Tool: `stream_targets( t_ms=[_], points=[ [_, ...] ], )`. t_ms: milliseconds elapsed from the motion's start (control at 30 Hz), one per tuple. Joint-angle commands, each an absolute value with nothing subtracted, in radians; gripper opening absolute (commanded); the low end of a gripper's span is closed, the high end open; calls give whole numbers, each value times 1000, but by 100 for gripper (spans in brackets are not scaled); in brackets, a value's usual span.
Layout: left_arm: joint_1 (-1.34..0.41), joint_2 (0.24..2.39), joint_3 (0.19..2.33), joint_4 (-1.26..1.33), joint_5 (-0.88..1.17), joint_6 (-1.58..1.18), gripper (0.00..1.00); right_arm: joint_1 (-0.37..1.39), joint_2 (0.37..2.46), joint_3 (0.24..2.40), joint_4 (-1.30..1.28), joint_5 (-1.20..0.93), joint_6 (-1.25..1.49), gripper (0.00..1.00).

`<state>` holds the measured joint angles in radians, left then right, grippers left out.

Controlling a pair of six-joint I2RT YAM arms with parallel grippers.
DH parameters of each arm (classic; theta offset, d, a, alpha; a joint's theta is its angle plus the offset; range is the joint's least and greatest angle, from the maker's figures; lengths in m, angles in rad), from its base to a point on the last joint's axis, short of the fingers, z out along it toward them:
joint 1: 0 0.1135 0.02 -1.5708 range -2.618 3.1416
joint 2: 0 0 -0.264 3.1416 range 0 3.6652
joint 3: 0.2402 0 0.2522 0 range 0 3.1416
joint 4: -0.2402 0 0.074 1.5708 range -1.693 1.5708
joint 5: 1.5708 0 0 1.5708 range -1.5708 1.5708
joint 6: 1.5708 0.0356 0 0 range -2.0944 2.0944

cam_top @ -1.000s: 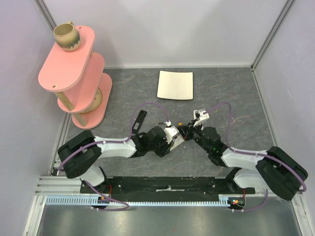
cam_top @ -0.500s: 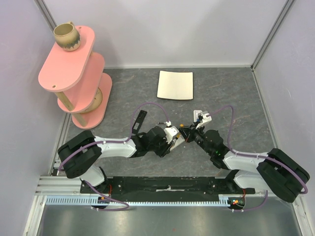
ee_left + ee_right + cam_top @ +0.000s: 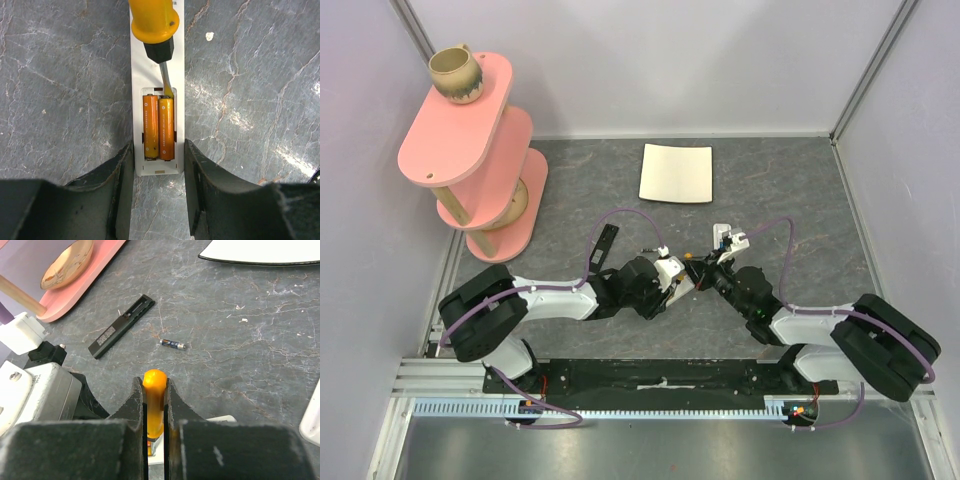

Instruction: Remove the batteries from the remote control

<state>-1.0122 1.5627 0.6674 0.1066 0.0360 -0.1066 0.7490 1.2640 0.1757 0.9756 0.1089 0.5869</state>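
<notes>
The remote control (image 3: 141,75) lies lengthwise on the grey table, its open bay holding two orange batteries (image 3: 150,127) (image 3: 166,129) side by side. My left gripper (image 3: 158,155) grips the remote's near end, one finger on each long side. My right gripper (image 3: 154,390) is shut on the orange handle of a screwdriver (image 3: 154,382). The screwdriver (image 3: 152,22) points along the remote, its blade tip at the far end of the right battery. In the top view both grippers, left (image 3: 672,283) and right (image 3: 703,272), meet mid-table.
A flat black bar (image 3: 121,326) and a small dark loose cell (image 3: 173,344) lie beyond the grippers. A white square plate (image 3: 676,172) sits at the back. A pink tiered shelf (image 3: 470,150) with a cup (image 3: 455,75) stands back left.
My right arm has shifted slightly, the wrist moving a little toward the right with the screwdriver still held. The left arm and the remote have stayed put.
</notes>
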Motion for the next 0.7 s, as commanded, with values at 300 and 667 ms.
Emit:
stream_targets(
  t_ms=[300,667],
  points=[
    [-1015,1617,663,72,55,-86,10,772,1327,161,1020,101,644,0],
    [-1015,1623,661,77,54,-91,2,770,1358,114,1233,25,885,0]
  ],
)
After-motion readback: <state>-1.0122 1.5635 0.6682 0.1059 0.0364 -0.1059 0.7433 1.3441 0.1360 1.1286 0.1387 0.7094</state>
